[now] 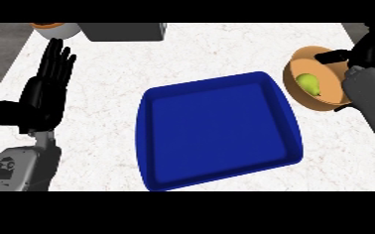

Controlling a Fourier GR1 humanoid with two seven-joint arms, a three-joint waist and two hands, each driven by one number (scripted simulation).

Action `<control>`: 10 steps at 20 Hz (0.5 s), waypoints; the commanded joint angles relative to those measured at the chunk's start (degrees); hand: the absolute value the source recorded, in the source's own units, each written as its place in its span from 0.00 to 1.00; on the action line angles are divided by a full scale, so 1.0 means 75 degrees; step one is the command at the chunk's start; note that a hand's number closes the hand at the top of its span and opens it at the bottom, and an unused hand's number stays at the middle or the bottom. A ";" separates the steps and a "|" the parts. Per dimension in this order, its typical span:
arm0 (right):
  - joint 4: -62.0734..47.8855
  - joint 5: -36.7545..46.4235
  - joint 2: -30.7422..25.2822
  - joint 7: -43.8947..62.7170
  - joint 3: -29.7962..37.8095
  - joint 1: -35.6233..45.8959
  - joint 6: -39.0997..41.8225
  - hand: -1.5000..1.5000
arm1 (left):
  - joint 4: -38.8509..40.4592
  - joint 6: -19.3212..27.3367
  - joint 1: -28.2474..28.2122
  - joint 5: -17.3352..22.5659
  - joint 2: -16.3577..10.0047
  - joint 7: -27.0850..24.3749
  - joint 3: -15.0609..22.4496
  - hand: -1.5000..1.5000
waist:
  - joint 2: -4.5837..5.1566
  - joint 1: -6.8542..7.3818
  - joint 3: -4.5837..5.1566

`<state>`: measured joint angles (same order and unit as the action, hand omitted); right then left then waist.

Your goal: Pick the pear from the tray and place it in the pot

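Left hand (40,96) flat, fingers (58,64) upright; right hand (364,49) beside pot (311,51)

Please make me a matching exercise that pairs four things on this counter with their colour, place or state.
Things:
1. pear
2. tray
3. pot
4. left hand

Descriptions:
A. blue, in the middle of the counter, with nothing in it
B. open, fingers up, at the view's left
C. yellow-green, lying inside the pot
D. tan, to the right of the tray

Pairs: 1-C, 2-A, 3-D, 4-B
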<state>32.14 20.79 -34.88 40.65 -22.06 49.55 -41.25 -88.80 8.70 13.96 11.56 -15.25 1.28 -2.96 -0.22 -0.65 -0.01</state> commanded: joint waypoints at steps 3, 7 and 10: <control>0.1109 -0.0181 -0.0117 -0.0603 0.0694 -0.0465 -0.1312 0.00 | -0.0397 -0.0006 -0.0117 -0.0085 0.0002 0.0311 0.0122 0.50 | -0.0023 0.0023 -0.0002; 0.1753 -0.0439 -0.0232 -0.0087 0.1296 -0.0326 -0.1549 0.00 | -0.0039 0.0272 0.0217 -0.0226 0.0246 0.0291 0.0143 0.50 | -0.0025 -0.0044 0.0004; 0.2694 -0.0739 -0.0363 -0.0445 0.1792 -0.1266 -0.2262 0.00 | -0.0242 0.0089 -0.0024 -0.0057 0.0037 0.0356 -0.0061 0.50 | -0.0063 -0.0133 0.0003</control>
<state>45.76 16.96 -37.04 36.36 -12.09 44.05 -51.91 -89.18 9.10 14.43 11.08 -14.96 2.82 -3.27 -0.48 -1.30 0.01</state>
